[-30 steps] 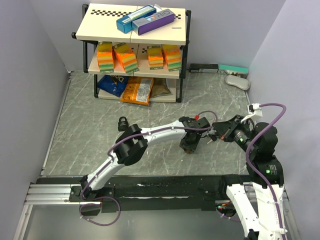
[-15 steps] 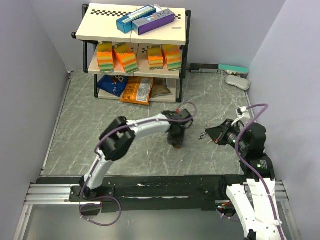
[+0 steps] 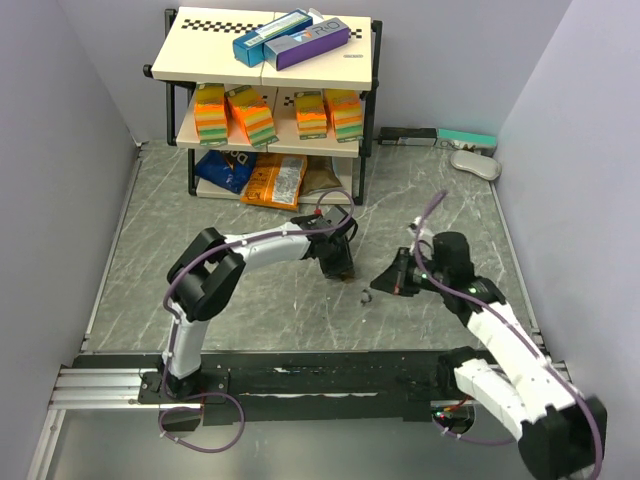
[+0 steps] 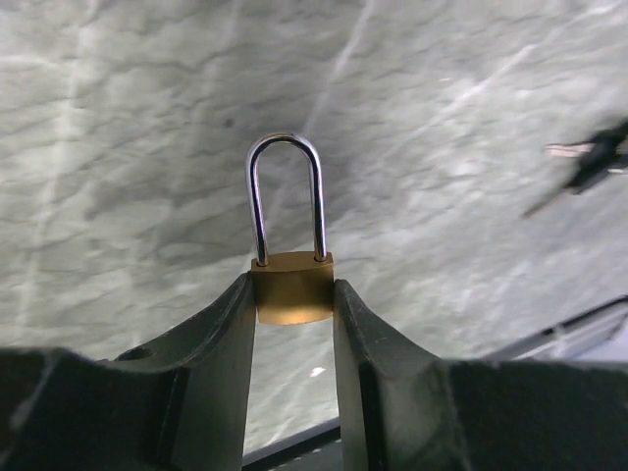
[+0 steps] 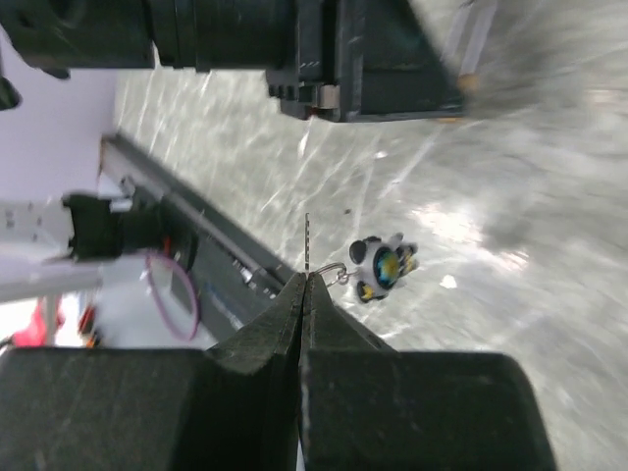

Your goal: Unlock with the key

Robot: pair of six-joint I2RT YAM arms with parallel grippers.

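Note:
In the left wrist view a brass padlock point(image 4: 292, 289) is pinched by its sides in my left gripper point(image 4: 292, 287). Its steel shackle point(image 4: 285, 186) is shut and points away from the wrist. From above, the left gripper point(image 3: 338, 262) hovers mid-table and hides the padlock. My right gripper point(image 5: 303, 283) is shut on the key point(image 5: 307, 238), whose thin blade sticks out past the tips. A black, white and yellow charm point(image 5: 385, 267) hangs on its ring. In the top view the right gripper point(image 3: 385, 280) is just right of the left one, and the two stay apart.
A black shelf rack point(image 3: 190, 140) at the back holds boxes, sponges and snack bags. A dark bar point(image 3: 408, 135) and a white mouse-like object point(image 3: 474, 163) lie at the back right. The black rail point(image 3: 330, 372) runs along the near edge.
The left gripper has carried the padlock leftward and a little back. The right arm has swung left with the key, staying close to the padlock.

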